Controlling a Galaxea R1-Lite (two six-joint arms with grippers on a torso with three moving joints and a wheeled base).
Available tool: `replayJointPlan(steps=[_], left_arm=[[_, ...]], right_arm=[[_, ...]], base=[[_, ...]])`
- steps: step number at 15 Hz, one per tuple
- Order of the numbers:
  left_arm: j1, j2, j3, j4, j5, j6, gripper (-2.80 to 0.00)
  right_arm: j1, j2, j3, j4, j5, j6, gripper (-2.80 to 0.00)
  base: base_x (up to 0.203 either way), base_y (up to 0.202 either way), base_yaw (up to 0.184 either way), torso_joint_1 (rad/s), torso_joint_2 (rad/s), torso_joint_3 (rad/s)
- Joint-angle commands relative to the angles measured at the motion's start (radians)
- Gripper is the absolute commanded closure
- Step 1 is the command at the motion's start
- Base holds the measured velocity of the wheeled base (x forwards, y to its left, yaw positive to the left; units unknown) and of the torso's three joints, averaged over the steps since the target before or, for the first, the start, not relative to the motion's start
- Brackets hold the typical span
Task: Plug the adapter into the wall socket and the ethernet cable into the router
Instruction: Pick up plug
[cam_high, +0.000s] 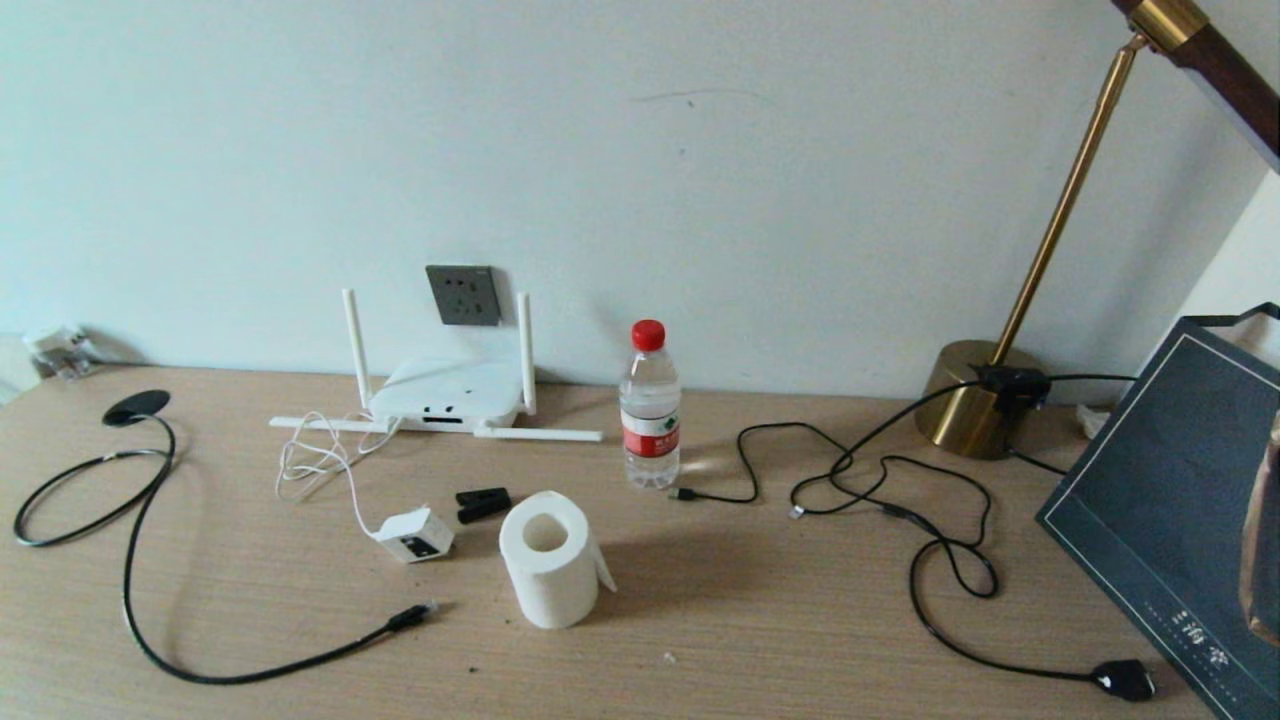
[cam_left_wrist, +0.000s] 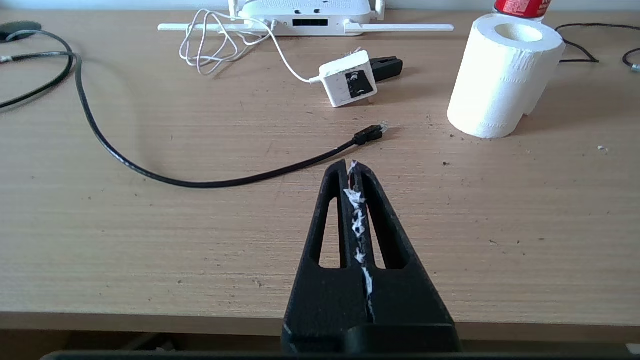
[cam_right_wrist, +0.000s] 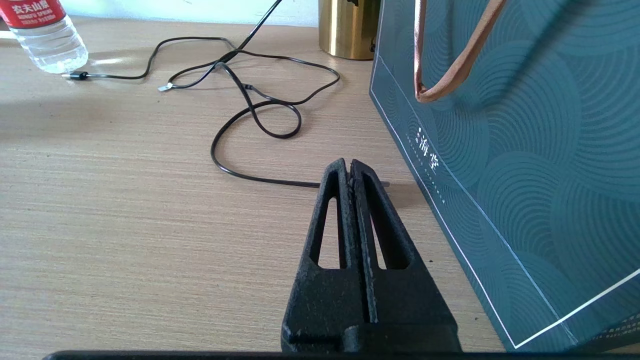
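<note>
The white adapter (cam_high: 415, 534) lies on the desk on its thin white cord, also in the left wrist view (cam_left_wrist: 348, 78). The dark grey wall socket (cam_high: 464, 295) sits on the wall above the white router (cam_high: 447, 394). The ethernet cable (cam_high: 140, 560) loops over the left of the desk, its clear plug tip (cam_left_wrist: 382, 128) lying just beyond my left gripper (cam_left_wrist: 351, 165), which is shut and empty near the front edge. My right gripper (cam_right_wrist: 348, 164) is shut and empty beside a teal bag. Neither gripper shows in the head view.
A toilet paper roll (cam_high: 549, 559) and a small black clip (cam_high: 482, 503) lie by the adapter. A water bottle (cam_high: 650, 405), thin black cables (cam_high: 890, 500), a brass lamp base (cam_high: 978, 398) and the teal paper bag (cam_high: 1180, 500) fill the right side.
</note>
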Motion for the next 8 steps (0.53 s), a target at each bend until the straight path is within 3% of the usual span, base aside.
replayJointPlan(steps=[1, 4, 8], left_arm=[[0.0, 0.002, -0.009, -0.019, 0.0, 0.049, 0.0], [0.0, 0.066, -0.171, -0.02, -0.059, 0.074, 0.0], [-0.035, 0.435, -0.367, -0.01, -0.184, 0.135, 0.0]], right_arm=[[0.0, 0.0, 0.0, 0.0, 0.0, 0.001, 0.0], [0.0, 0.0, 0.0, 0.0, 0.0, 0.001, 0.0], [0.0, 0.0, 0.0, 0.0, 0.0, 0.001, 0.0]], base=[[0.0, 0.0, 0.0, 0.0, 0.0, 0.0], [0.0, 0.0, 0.0, 0.0, 0.0, 0.0], [0.0, 0.0, 0.0, 0.0, 0.0, 0.0]])
